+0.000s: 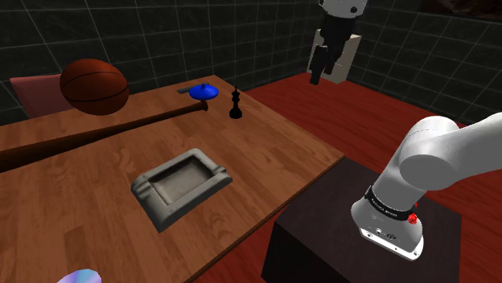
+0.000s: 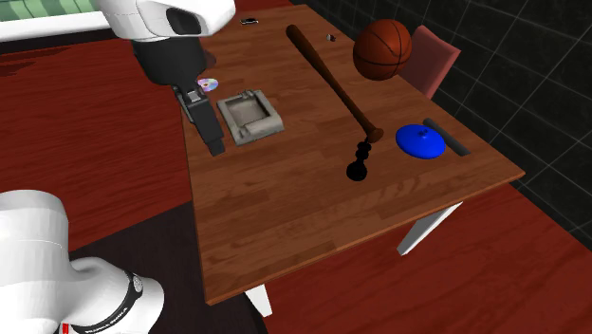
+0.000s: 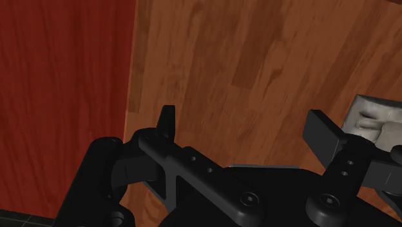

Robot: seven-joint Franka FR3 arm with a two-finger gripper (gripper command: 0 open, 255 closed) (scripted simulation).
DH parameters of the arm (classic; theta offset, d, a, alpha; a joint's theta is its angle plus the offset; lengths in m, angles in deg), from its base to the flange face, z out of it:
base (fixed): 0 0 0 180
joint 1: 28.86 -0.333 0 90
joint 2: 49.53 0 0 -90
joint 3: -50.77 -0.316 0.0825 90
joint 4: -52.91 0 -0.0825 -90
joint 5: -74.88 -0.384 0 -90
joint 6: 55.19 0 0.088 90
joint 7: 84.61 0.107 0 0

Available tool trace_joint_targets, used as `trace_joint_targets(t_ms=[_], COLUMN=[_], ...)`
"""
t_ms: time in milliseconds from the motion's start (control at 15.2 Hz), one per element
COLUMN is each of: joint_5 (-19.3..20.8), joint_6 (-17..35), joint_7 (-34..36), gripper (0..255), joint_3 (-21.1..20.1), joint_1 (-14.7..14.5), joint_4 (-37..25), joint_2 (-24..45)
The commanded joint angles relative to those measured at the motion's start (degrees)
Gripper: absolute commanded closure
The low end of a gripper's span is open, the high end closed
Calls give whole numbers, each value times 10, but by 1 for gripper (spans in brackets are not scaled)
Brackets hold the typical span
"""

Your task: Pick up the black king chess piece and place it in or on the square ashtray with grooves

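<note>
Our gripper hangs wide open and empty, high above the table edge near the ashtray. The king stands upright, well apart from the ashtray. We should travel over, centre the jaws round its slim body, then descend straight.

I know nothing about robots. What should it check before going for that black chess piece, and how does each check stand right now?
1. Claw open: ok, fingers apart.
2. Claw empty: ok.
3. Black king upright on the table: ok.
4. Space around king: ok, though bat and blue lid sit close.
5. Ashtray free inside: ok.
6. Claw above king: not ok, it hangs high near the table's edge, away from the king.
</note>
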State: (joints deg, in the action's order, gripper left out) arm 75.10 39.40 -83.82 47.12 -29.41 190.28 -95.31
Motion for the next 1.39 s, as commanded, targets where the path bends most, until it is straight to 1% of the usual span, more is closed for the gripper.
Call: trace_joint_targets(t_ms=[0, 330, 660, 990, 1320], joint_5=[0, -5, -3, 4, 14], joint_6=[0, 76, 136, 180, 206], joint_7=[0, 35, 70, 105, 139], gripper=[0, 0, 0, 0, 0], joint_3=[0, -12, -22, -28, -29], joint_1=[0, 13, 25, 35, 42], joint_4=[0, -29, -78, -146, -231], joint_2=[0, 107, 219, 331, 445])
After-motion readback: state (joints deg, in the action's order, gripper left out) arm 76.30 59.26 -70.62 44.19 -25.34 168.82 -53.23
